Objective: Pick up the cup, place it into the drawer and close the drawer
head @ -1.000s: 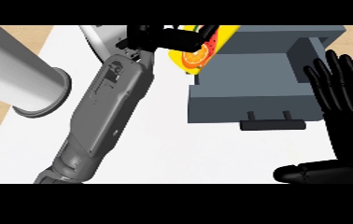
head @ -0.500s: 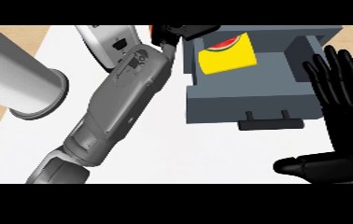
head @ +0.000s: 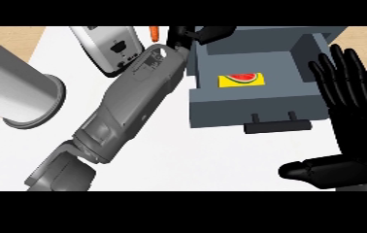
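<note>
Head view, looking steeply down at the white counter top (head: 215,154). The left hand (head: 195,34), black and at the upper centre of the frame, lies at the far left corner of the open grey drawer (head: 251,113); its fingers are partly curled, but whether they grip anything cannot be told, since nothing shows between them. Its grey forearm (head: 125,108) runs diagonally from the lower left of the frame up to that hand. The right hand (head: 342,98), also black, stands open at the right edge of the frame, fingers straight and pointing up, thumb (head: 315,170) extended toward the lower centre; it rests just beside the drawer's right wall. Inside the drawer, near the front wall, lies a yellow cup (head: 241,79) with a red and green watermelon-slice mark, seen as a flat yellow rectangle on the drawer floor. A dark handle (head: 278,126) projects from the drawer's front toward the lower edge. At the upper left of the arm sits a white and grey appliance (head: 108,50) with a small orange object (head: 153,32) beside its right edge. A large grey cylinder (head: 25,98) occupies the left edge of the frame.
</note>
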